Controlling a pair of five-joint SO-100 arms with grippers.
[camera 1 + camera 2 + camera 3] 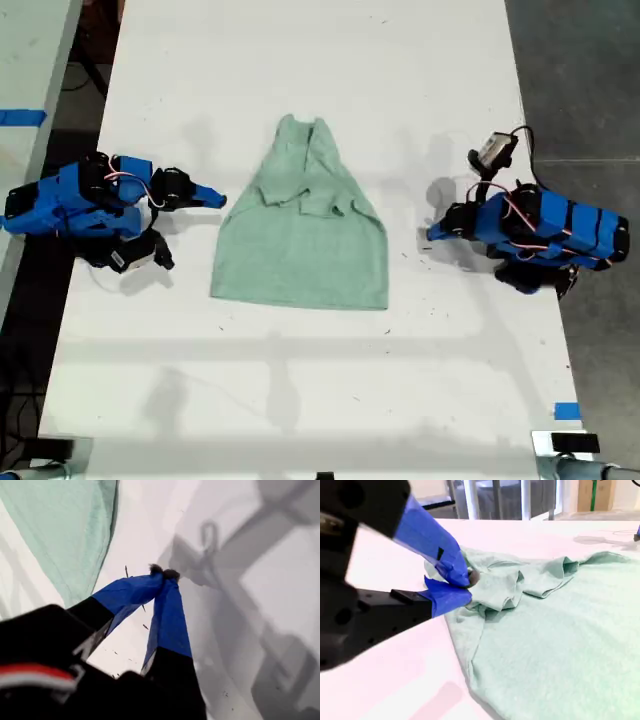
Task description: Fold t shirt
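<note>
The t shirt (pixel 300 255) is seen lying flat in the middle of the white table (pixel 300 390), hem toward the exterior view's bottom edge and collar toward its top. Both sleeves (pixel 305 200) are folded inward across the chest, bunched in soft ridges (the second wrist view shows those creases best). On the exterior view's right, my first gripper (pixel 432 234) is parked low over bare table, clearly apart from the shirt's side edge. Its blue jaws are pressed tip to tip with nothing caught between them, as its own wrist view confirms. On the exterior view's left, my second gripper (pixel 218 200) is pointed at the shirt at sleeve level, just beside the fabric edge. Its jaws are closed too, and no cloth is seen pinched in them. The lower body of the shirt is spread smooth, the hem nearly straight.
</note>
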